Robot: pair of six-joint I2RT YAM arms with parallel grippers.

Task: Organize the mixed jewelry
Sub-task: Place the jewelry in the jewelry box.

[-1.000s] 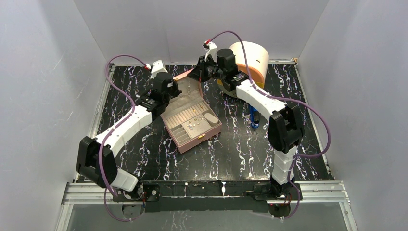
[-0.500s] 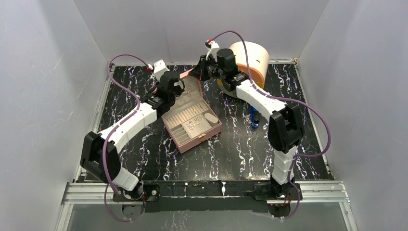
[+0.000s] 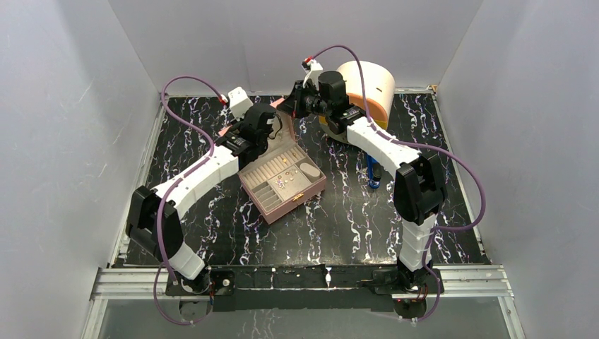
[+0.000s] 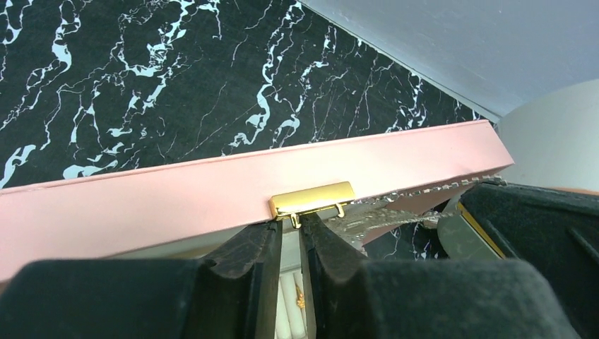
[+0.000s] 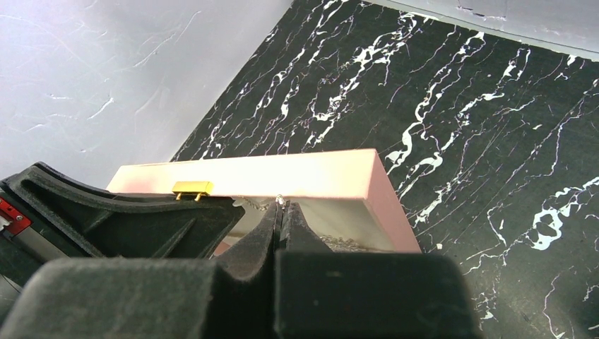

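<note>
Currently both arms crowd over the raised lid (image 4: 176, 205) of the pink box (image 3: 311, 194), toward the back of the table (image 3: 339, 226).

Left gripper (image 4: 291, 229): fingers a sliver apart, tips just under the gold clasp (image 4: 311, 200) on the lid edge. Nothing visible between them; can't tell whether they touch the clasp.

Right gripper (image 5: 281, 210): fingers pressed together, just beside the same lid edge. A tiny silvery speck sits at the tips, too small to tell if it's pinched.

Mixed jewelry (image 3: 284, 185): small glints in the box's open tray, in the compartments. Individual pieces can't be made out from above. One gold piece (image 4: 300, 300) shows through the left gripper's gap, on the white ring rolls; the fingers block the rest.

Silvery strand (image 4: 385, 212) runs just behind the lid edge, both ends hidden.

Blue object (image 3: 372, 175) lies on the table right of the box, mostly covered by the right arm. Cream cylinder (image 3: 367, 85) stands at the back, partly behind the right wrist.
</note>
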